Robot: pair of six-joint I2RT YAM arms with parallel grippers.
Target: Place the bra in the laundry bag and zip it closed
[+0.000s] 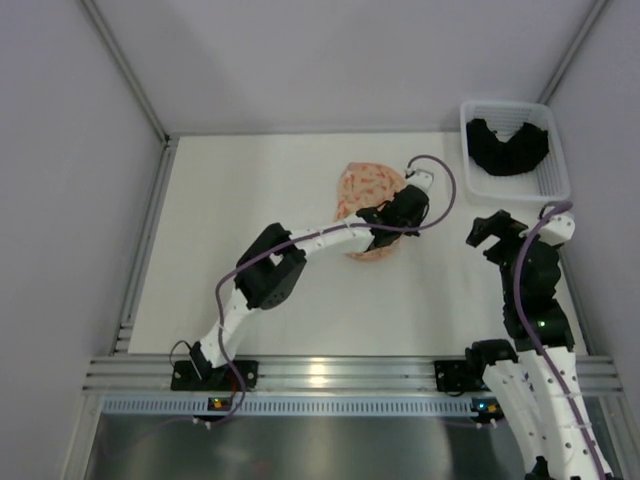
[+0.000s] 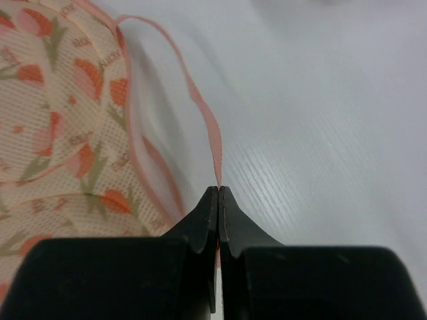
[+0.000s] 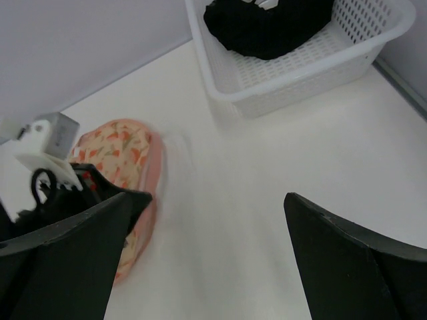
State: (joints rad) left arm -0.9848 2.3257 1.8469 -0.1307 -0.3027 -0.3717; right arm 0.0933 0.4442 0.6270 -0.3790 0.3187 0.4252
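Pink strap (image 2: 200, 107) of the bag (image 1: 362, 188) is pinched at the tips of the left gripper (image 2: 219, 200). Its jaws are clenched fully together, with no gap between them. From the tips the strap rises in a loop and runs back to the bag's pink rim. The bag lies on the table (image 1: 250, 290) at mid-depth, a little right of centre, patterned side up. In the top view the left forearm and wrist cover its middle and part of its right edge. Whether its zip is done up cannot be told.

The right gripper (image 3: 217, 200) is spread wide and grasps nothing. It hangs over bare table, right of the bag and apart from it, just in front of the basket (image 1: 556, 172).

The basket is white plastic mesh and stands in the far right corner of the table. The black bra (image 1: 508, 145) lies bunched inside it, well apart from the bag.
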